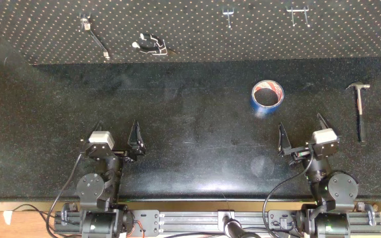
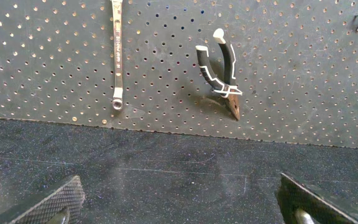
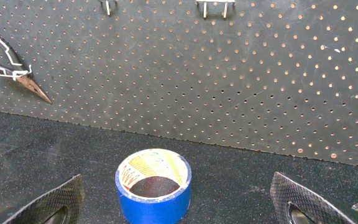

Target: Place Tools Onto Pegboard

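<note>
1. While it lies flat on the bench (image 1: 177, 106) at the far right, the hammer (image 1: 359, 112) has its long axis running from the pegboard (image 1: 190, 26) toward the arm bases, with the head at the pegboard end.
2. The tape (image 1: 268, 96) sits on the bench left of the hammer and well apart from it, on its flat side with the hole facing up.
3. The wrench (image 2: 116, 50) hangs on the pegboard at the left, its long axis upright and its ring end down.
4. The pliers (image 2: 219, 68) hang just right of the wrench, handles up, nose down and slightly aslant.
5. Two hooks (image 1: 228, 13) (image 1: 297, 12) stick out of the pegboard farther right.
6. The right hand (image 1: 303, 135) sits low near its base, facing the pegboard with the tape straight ahead, its fingers spread wide and holding nothing.
7. The left hand (image 1: 116, 135) is posed the same way, facing the wrench and pliers, wide open and holding nothing.
</note>
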Controlling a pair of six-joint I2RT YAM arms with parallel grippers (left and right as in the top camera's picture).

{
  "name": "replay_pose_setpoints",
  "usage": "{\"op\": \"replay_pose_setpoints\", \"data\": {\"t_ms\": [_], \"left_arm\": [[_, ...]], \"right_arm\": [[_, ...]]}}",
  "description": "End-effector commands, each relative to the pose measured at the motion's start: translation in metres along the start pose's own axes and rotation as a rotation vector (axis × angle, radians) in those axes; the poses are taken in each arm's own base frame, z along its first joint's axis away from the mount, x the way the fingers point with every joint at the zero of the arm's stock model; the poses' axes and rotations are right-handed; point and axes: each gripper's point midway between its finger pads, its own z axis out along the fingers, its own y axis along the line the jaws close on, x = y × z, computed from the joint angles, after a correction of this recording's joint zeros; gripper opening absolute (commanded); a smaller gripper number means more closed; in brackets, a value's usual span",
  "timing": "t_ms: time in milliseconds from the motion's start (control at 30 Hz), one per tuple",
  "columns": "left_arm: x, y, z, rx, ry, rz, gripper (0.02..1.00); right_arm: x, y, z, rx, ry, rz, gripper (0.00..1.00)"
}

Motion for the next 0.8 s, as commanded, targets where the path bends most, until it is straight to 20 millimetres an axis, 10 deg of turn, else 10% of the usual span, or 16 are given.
{"op": "replay_pose_setpoints", "data": {"t_ms": [33, 333, 600, 800], "left_arm": [[0.001, 0.000, 0.000, -0.001, -0.002, 0.016, 0.991], [0.001, 0.000, 0.000, -0.001, -0.002, 0.016, 0.993], [0.001, 0.000, 0.000, -0.001, -0.002, 0.016, 0.996], [0.001, 0.000, 0.000, -0.001, -0.002, 0.016, 0.996]], "right_arm": [[0.002, -0.008, 0.000, 0.047, 0.006, 0.008, 0.976], [-0.017, -0.012, 0.008, 0.059, 0.065, 0.243, 0.976], [-0.043, 0.020, 0.060, -0.058, 0.500, 0.361, 0.974], [-0.022, 0.056, 0.104, -0.132, 0.814, 0.275, 0.976]]}}
